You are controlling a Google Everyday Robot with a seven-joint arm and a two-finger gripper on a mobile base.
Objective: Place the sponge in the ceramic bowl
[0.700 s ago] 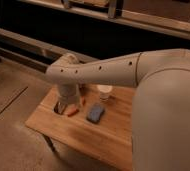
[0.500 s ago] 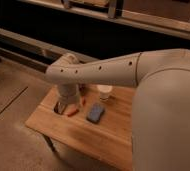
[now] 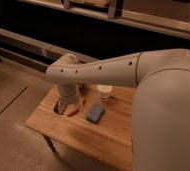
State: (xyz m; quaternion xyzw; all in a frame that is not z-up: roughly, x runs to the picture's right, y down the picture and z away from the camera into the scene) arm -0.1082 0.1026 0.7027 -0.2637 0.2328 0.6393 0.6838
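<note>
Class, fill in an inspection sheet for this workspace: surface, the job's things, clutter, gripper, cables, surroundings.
Surface: wooden table, standing on a floor.
Job's things: sponge lies flat on the table, not held; bowl not in sight, perhaps hidden behind the arm.
Clutter: white cup behind the sponge; red-orange piece between gripper and sponge.
Gripper: gripper well above the table's end toward the picture's left, apart from the sponge.
Cables: nothing seen.
Surroundings: dark wall with pale ledges behind the table.
</note>
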